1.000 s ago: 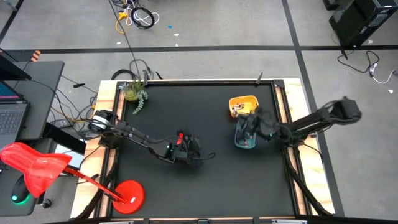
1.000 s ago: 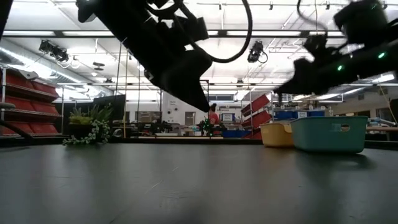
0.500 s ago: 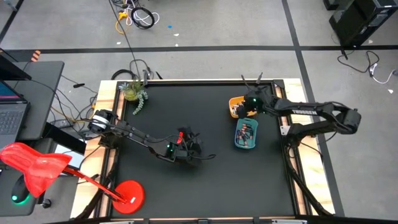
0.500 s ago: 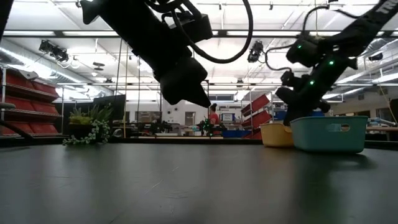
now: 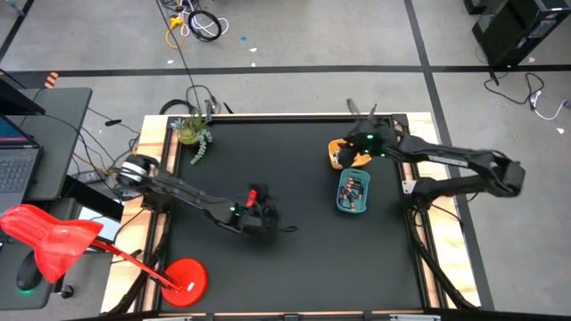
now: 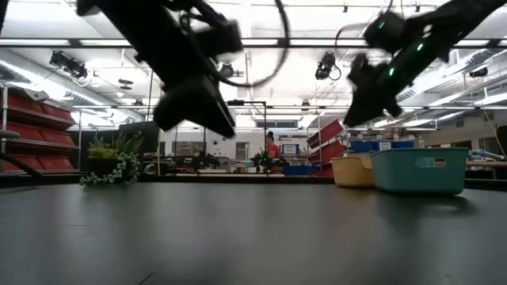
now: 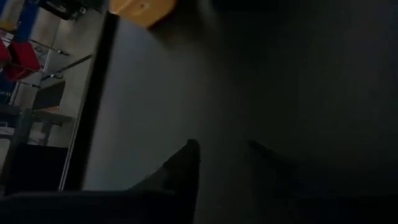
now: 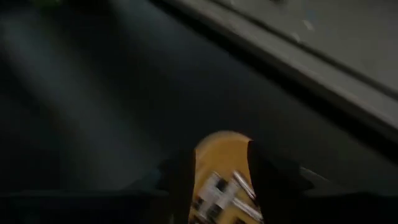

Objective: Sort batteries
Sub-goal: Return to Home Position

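A yellow tray [image 5: 342, 152] and a teal tray [image 5: 354, 193] stand side by side at the table's far right. Pale batteries [image 8: 219, 186] lie in the yellow tray, and dark batteries with copper ends [image 5: 355, 187] lie in the teal one. My right gripper [image 8: 217, 171] hangs open above the yellow tray, which shows between its fingers; it touches nothing. My left gripper [image 5: 265, 220] hovers open over bare mat near the table's middle. Nothing shows between its fingers [image 7: 224, 158].
A small potted plant [image 5: 191, 132] stands at the far left corner of the black mat [image 5: 268, 276]. A red lamp [image 5: 183, 276] sits at the table's near left corner. Bare mat lies between the two arms and along the near edge.
My right gripper has swung from above the teal tray toward the far edge and risen; it now hangs over the yellow tray. My left gripper has shifted a little toward the table's left edge and rolled about its own axis.
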`<action>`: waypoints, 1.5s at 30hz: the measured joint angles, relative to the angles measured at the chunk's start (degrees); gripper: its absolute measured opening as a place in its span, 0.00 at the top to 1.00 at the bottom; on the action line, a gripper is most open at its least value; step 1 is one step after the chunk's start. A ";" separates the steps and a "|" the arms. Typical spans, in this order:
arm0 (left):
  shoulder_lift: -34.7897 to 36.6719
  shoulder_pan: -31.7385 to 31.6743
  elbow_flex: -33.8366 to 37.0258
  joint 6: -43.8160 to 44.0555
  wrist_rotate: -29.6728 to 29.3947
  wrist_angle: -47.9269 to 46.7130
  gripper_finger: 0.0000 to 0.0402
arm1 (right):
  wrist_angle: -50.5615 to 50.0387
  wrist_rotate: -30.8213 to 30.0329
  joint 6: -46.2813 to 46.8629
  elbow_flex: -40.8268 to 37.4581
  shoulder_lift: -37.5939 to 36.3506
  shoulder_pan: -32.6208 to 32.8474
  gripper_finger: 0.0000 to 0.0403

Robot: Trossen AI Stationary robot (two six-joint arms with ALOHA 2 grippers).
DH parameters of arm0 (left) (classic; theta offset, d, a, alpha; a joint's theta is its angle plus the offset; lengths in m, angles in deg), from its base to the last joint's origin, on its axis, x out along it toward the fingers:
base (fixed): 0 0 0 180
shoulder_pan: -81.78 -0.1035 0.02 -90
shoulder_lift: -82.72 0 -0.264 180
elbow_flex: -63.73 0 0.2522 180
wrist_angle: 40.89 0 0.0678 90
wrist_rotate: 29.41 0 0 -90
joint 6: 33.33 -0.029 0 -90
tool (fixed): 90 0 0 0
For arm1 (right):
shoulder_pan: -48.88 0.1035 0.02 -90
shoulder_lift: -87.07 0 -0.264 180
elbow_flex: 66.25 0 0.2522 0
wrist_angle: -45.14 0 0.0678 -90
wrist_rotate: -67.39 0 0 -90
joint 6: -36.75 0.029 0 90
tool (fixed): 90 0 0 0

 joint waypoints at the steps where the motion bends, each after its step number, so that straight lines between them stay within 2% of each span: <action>1: 1.92 0.00 1.50 0.06 -0.05 0.84 0.70 | 0.16 1.36 -0.38 0.00 -2.37 0.00 0.62; 5: 11.70 -0.12 11.49 1.63 -0.47 8.53 0.81 | 2.24 5.39 -3.19 -2.17 -12.88 -0.22 0.65; 9: 22.60 -0.67 25.66 1.53 -0.12 24.40 0.89 | 6.31 9.72 -6.43 -7.51 -23.63 -0.13 0.68; 15: 34.42 -3.12 44.11 1.73 1.05 46.56 0.97 | 22.24 21.79 -6.05 -19.87 -37.25 0.50 0.71; 20: 39.07 -4.91 53.85 0.95 1.40 64.13 0.99 | 39.39 23.67 1.15 -30.03 -45.40 1.24 0.71; 23: 39.59 -6.16 57.46 -0.12 2.20 70.02 0.99 | 48.11 26.48 3.93 -35.07 -48.99 2.03 0.71; 28: 39.57 -7.36 61.38 0.27 4.90 77.18 1.00 | 47.13 28.06 5.74 -34.84 -52.64 3.46 0.71; 35: 39.75 -7.60 61.49 -2.04 4.93 82.34 1.00 | 47.13 27.98 5.92 -34.84 -54.18 3.66 0.71; 45: 39.75 -7.58 61.49 -7.15 4.91 83.03 0.97 | 46.73 26.37 5.80 -34.85 -54.17 3.59 0.72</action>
